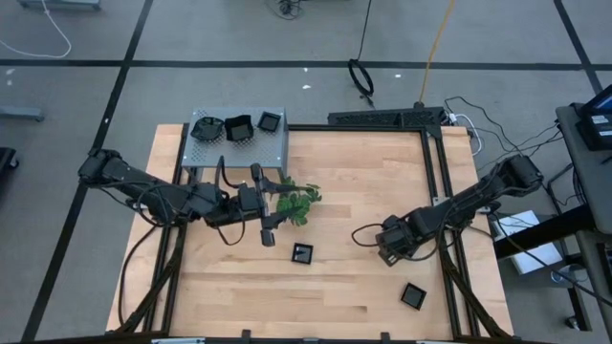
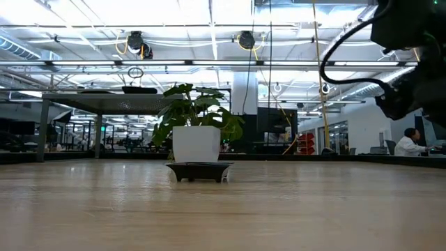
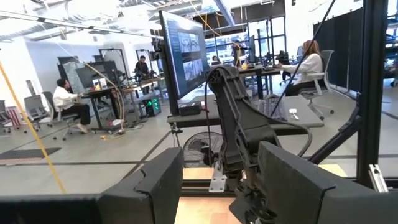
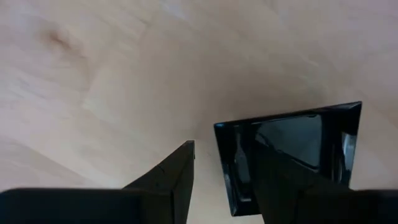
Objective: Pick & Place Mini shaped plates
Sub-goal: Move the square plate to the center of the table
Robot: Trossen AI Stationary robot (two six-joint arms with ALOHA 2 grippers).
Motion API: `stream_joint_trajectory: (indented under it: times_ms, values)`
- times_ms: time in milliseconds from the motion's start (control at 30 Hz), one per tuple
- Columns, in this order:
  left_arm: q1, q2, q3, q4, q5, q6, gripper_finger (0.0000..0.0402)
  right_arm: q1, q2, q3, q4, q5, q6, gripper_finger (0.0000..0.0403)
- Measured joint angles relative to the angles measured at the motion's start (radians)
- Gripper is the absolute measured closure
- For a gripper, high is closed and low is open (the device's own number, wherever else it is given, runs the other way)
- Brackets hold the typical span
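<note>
**Right arm low over a square plate, left arm parked by the plant**

The right jaws (image 4: pixel 224 180) stand apart and point down at the bench (image 1: pixel 363 182). A glossy black square plate (image 4: pixel 292 152) lies flat on the wood right under them; one finger (image 4: pixel 292 186) reaches over the plate's surface, the other finger is on bare wood just beside its edge. I cannot tell whether either finger touches it. From above, that gripper (image 1: pixel 390 241) sits right of the bench's middle.

Two more square plates lie loose on the wood: one near the middle (image 1: pixel 302 253), one toward the near right corner (image 1: pixel 413 295). Three further dark plates (image 1: pixel 237 127) rest on top of the grey perforated box (image 1: pixel 273 148) at the far left corner.

The left jaws (image 3: pixel 217 180) are spread wide, holding nothing and aimed level across the bench toward the right arm. From above, that gripper (image 1: pixel 260 203) hovers just beside the green plant (image 1: pixel 298 203), in front of the box.
</note>
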Motion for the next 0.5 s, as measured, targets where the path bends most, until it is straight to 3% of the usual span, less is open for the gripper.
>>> stream_joint_trajectory:
  times_ms: [267,500]
  values:
    - [0.000,0.000,0.000,0.001,0.000,-0.001,0.0188,0.001,-0.002,-0.035,-0.003,-0.003,-0.043,0.0275]
    - [0.000,0.000,0.000,0.001,0.000,-0.001,0.0188,0.001,-0.002,-0.024,0.032,-0.004,-0.061,0.0349]
